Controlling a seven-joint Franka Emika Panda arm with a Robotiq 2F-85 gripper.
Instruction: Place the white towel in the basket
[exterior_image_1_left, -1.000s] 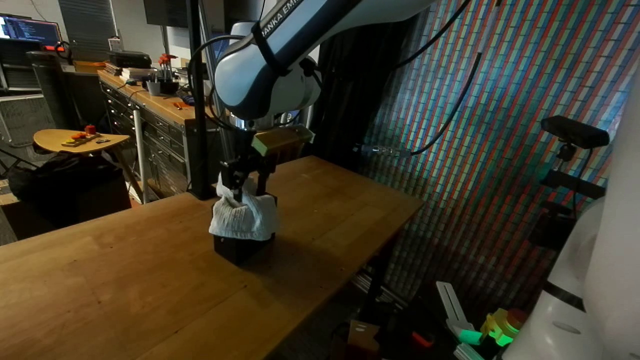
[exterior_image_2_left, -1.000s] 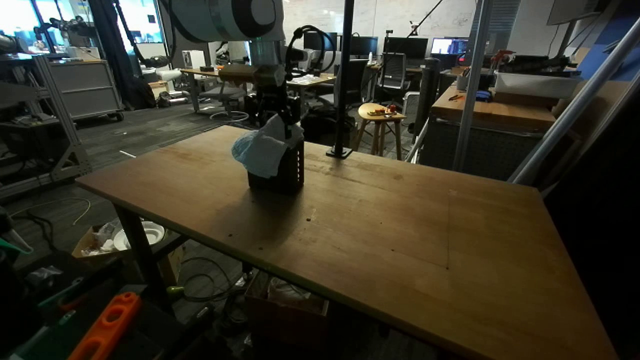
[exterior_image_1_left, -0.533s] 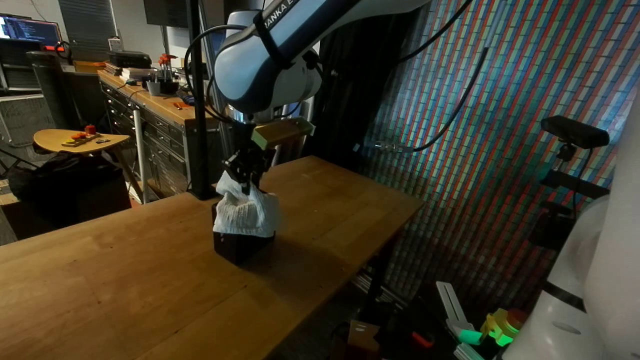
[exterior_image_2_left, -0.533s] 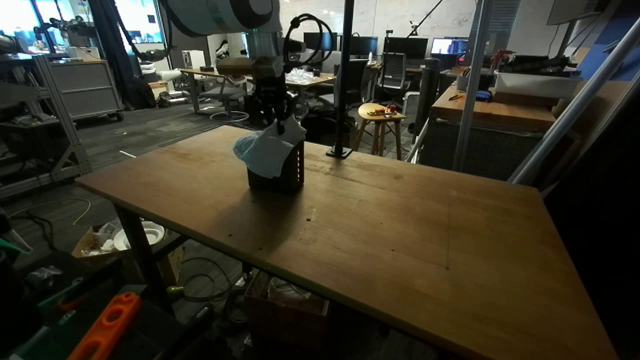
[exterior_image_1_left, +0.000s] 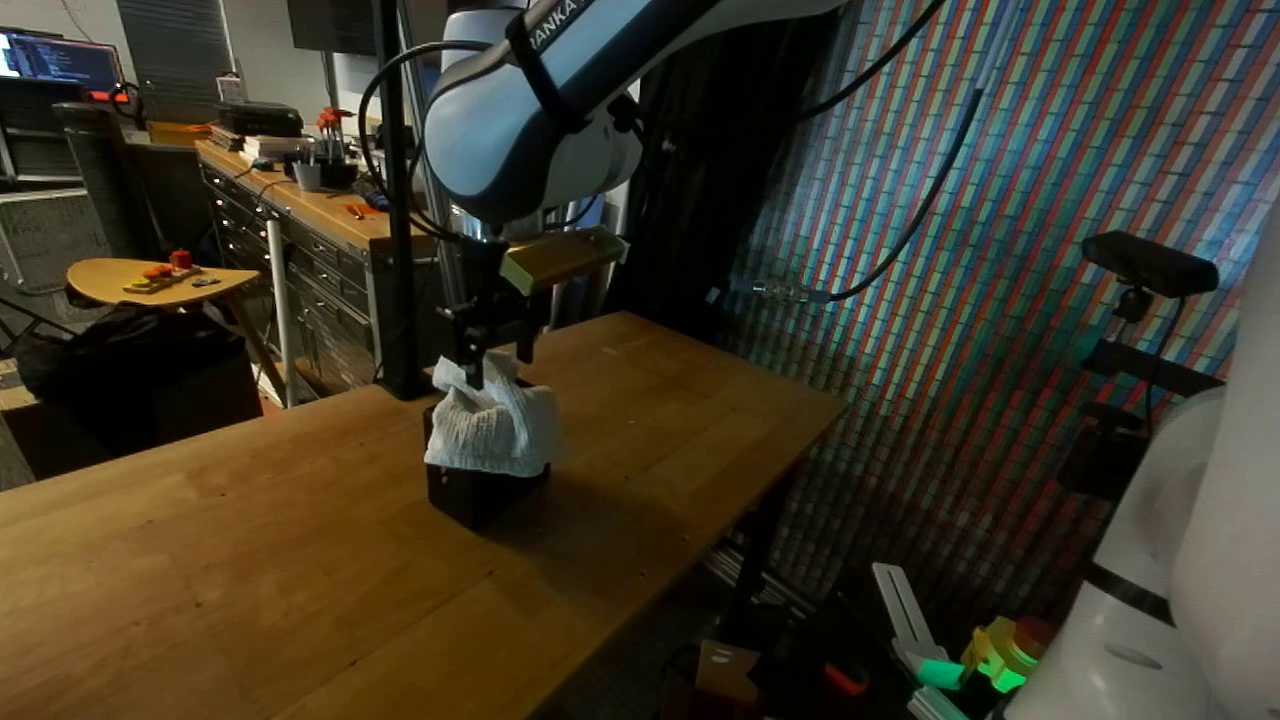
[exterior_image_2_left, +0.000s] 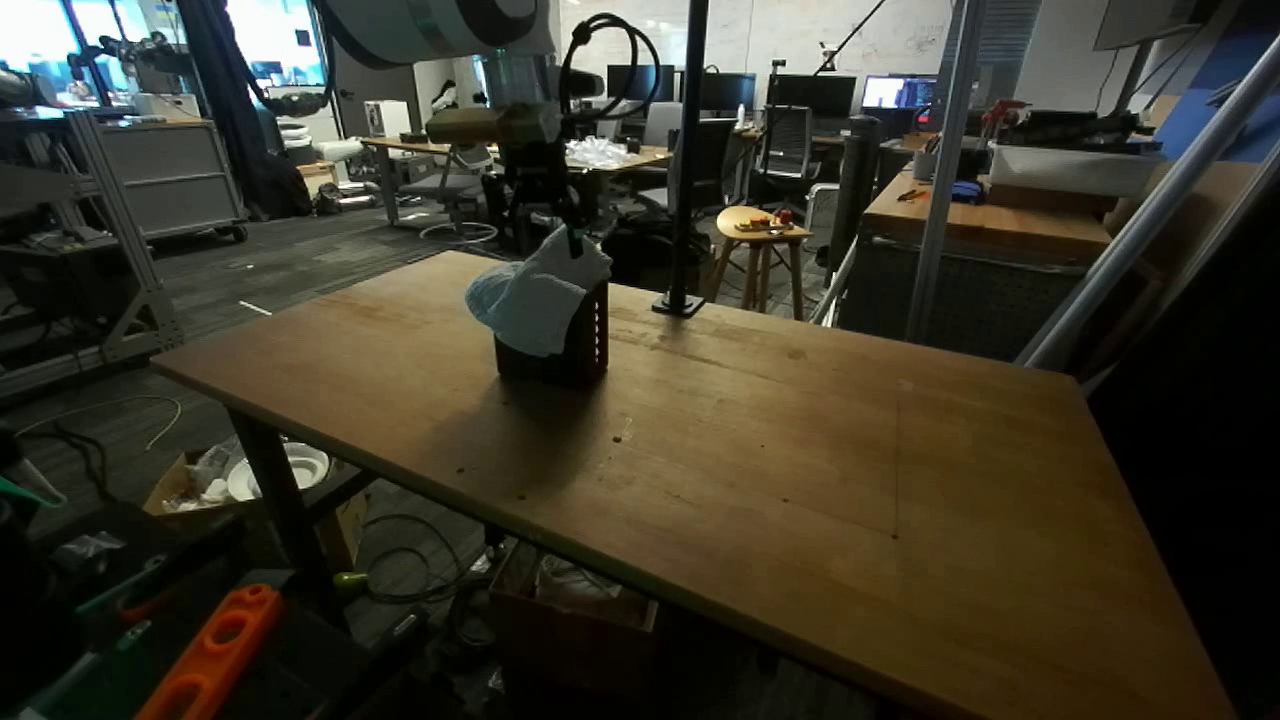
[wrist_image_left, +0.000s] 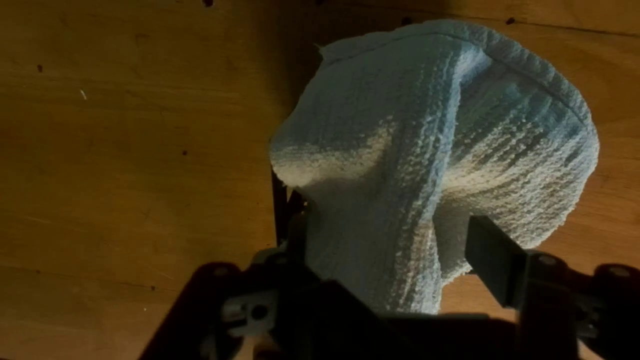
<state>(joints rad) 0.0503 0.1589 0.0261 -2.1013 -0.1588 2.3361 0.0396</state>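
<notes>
The white towel (exterior_image_1_left: 490, 430) lies over the top of the black basket (exterior_image_1_left: 478, 498). One part of it pokes up in a soft peak, and a big flap hangs down outside the basket. I cannot tell how much of it is down inside. The basket stands upright on the wooden tabletop (exterior_image_1_left: 250, 560), and it has a row of little holes in its side.

The claw (exterior_image_1_left: 500, 366) points down, right over the basket. Its two fingers (wrist_image_left: 495, 260) are spread wide, and it is not holding the towel. In the wrist view the towel is bumpy and folded, and part of it shows in the gap between the fingers. I cannot tell if a finger is touching it. The white robot arm (exterior_image_1_left: 510, 150) reaches in from above.

A tall black pole (exterior_image_2_left: 688, 150) stands on the tabletop near the basket. Past the far edge is a wooden stool (exterior_image_2_left: 732, 220).
</notes>
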